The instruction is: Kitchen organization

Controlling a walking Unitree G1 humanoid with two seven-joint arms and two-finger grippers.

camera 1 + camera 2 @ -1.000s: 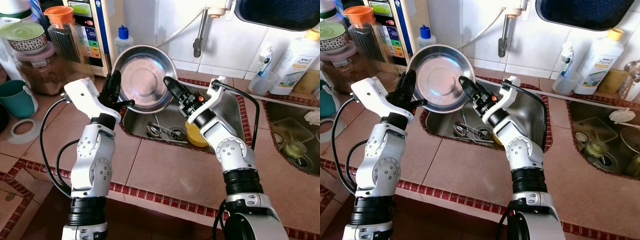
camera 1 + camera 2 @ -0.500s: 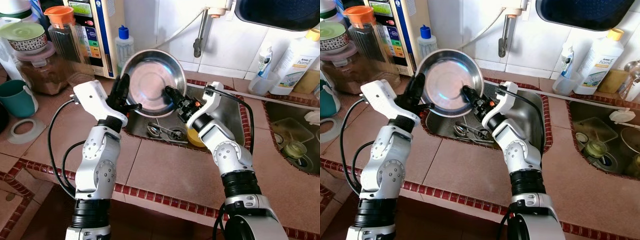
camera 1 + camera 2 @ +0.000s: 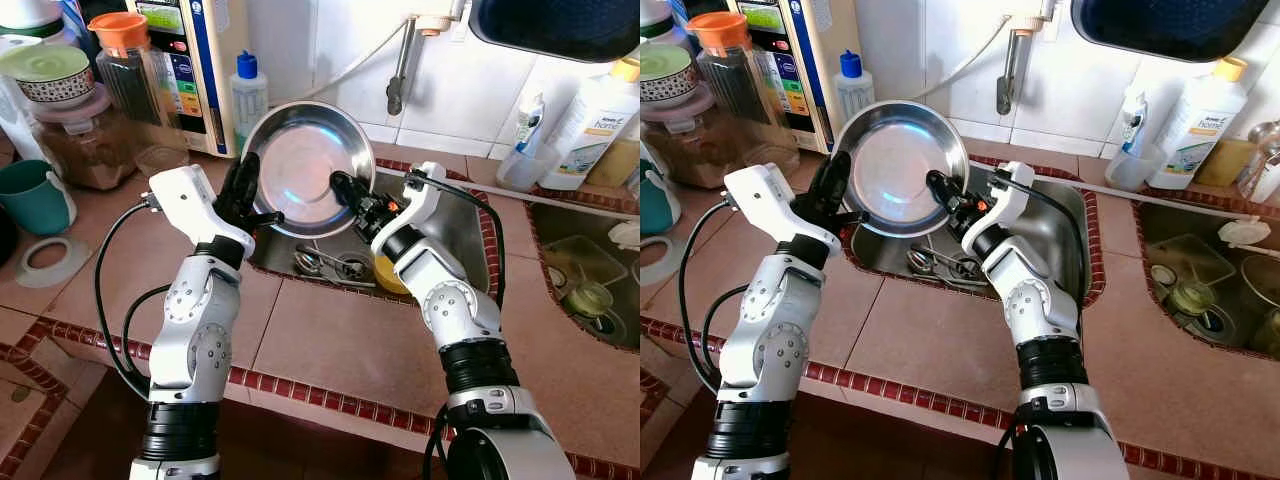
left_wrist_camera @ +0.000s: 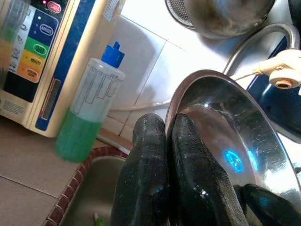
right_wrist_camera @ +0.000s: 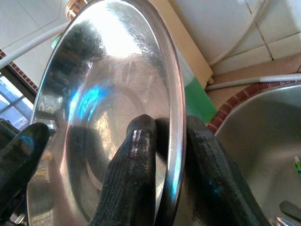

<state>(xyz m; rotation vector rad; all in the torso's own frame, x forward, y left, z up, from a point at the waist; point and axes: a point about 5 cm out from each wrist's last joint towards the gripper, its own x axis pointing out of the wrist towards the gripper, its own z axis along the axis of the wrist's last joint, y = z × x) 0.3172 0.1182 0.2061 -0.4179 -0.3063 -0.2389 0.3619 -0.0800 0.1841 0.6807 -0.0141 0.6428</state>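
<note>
- The stainless steel bowl was up on edge above the sink, its hollow facing the camera; both grippers had it.
- The left gripper pinched the bowl's left rim, fingers clamped either side; the right gripper gripped the right rim the same way.
- Spoons lay by the drain, a yellow cup beside them; a green soap bottle stood behind on the tiled counter.
</note>
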